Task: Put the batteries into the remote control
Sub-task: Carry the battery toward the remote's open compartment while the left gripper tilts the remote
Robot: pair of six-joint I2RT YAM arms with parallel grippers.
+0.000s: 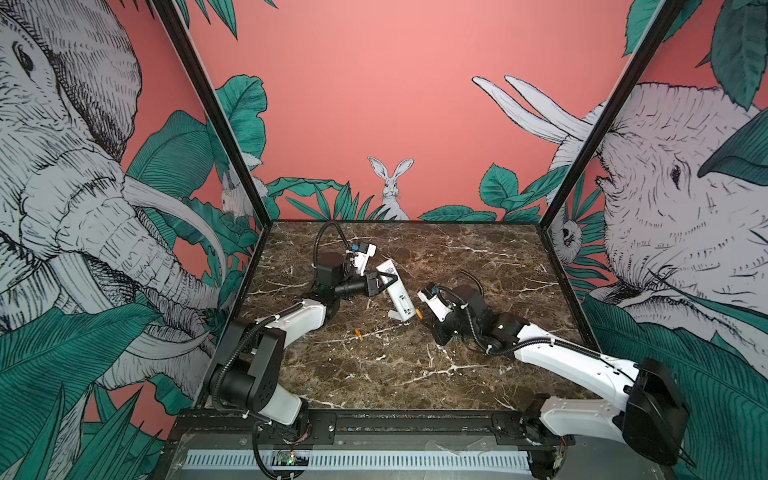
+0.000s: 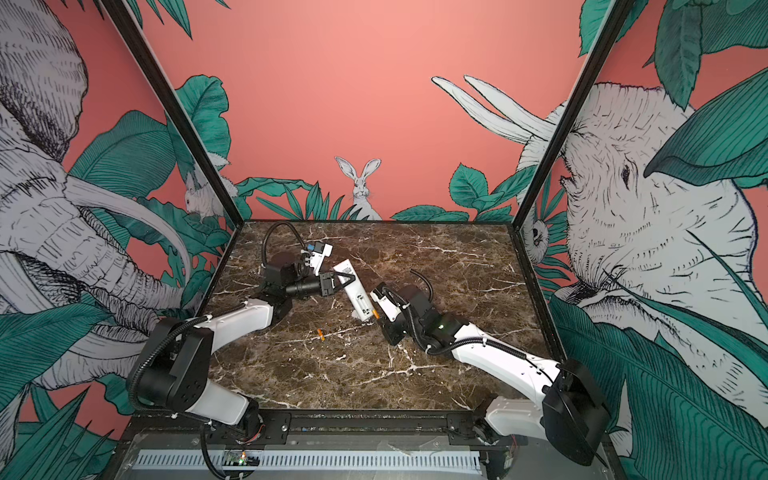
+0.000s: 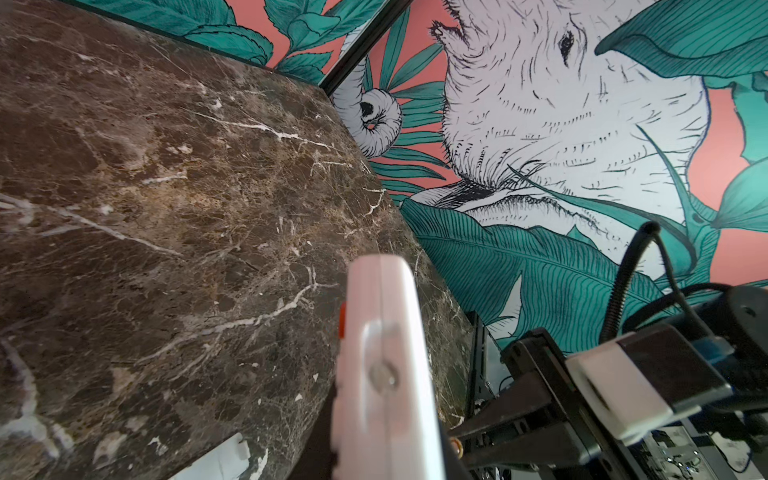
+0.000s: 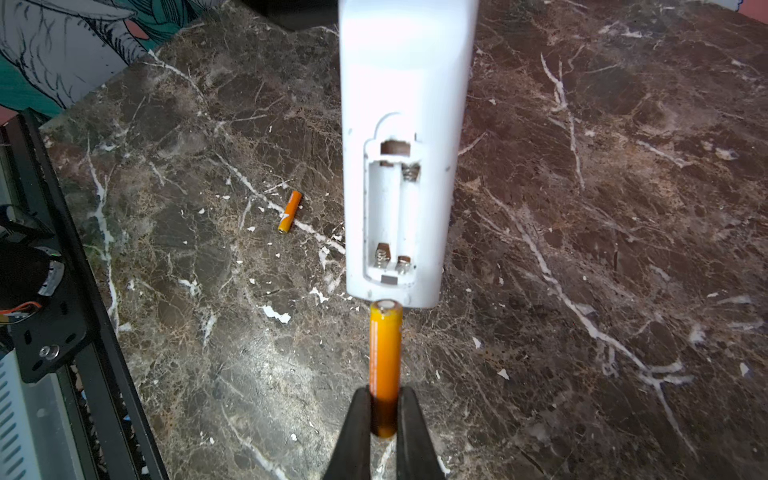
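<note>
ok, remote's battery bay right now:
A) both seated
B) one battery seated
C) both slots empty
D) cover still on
C. In the right wrist view the remote control has its open bay showing bare springs in both slots; one battery is pinched in the right claw just short of the remote's end, and the other battery lies on the table.

Remote control (image 3: 384,374): white, seen end-on, close to the lens, red button on one edge.
Tabletop (image 3: 166,208): brown veined marble.
Small white piece (image 3: 226,459): lying on the marble.
</note>
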